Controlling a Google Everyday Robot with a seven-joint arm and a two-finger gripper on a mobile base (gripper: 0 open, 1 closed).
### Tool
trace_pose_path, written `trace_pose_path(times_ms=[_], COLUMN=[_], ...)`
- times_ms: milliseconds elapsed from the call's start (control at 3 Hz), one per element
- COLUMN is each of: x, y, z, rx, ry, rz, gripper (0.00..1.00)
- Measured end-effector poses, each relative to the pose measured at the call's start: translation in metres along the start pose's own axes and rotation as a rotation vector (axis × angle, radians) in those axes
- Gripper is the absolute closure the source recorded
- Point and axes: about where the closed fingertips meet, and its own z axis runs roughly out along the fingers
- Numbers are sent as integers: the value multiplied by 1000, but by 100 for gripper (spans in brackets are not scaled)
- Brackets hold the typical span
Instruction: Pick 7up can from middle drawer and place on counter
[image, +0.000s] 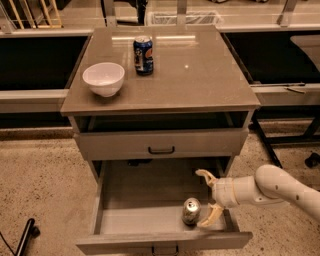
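The 7up can (191, 210) stands upright on the floor of the open middle drawer (145, 220), near its front right. My gripper (205, 198) reaches in from the right, inside the drawer. Its fingers (204, 174) are spread wide; the near one lies just right of the can, the far one behind it. The can is not held. The counter (190, 75) is the glossy grey-brown top of the cabinet above.
A white bowl (103, 78) and a dark blue can (143, 55) stand on the counter's left and back. The top drawer (160, 142) is closed. A black metal frame (285, 135) stands right of the cabinet.
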Motion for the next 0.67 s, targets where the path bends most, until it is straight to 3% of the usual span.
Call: trace_pose_path(times_ms=[333,667], x=[25,49], y=[7,11], z=[19,36], rx=[-52,-71], ry=[-6,-6], rz=[6,27], gripper=[0,12])
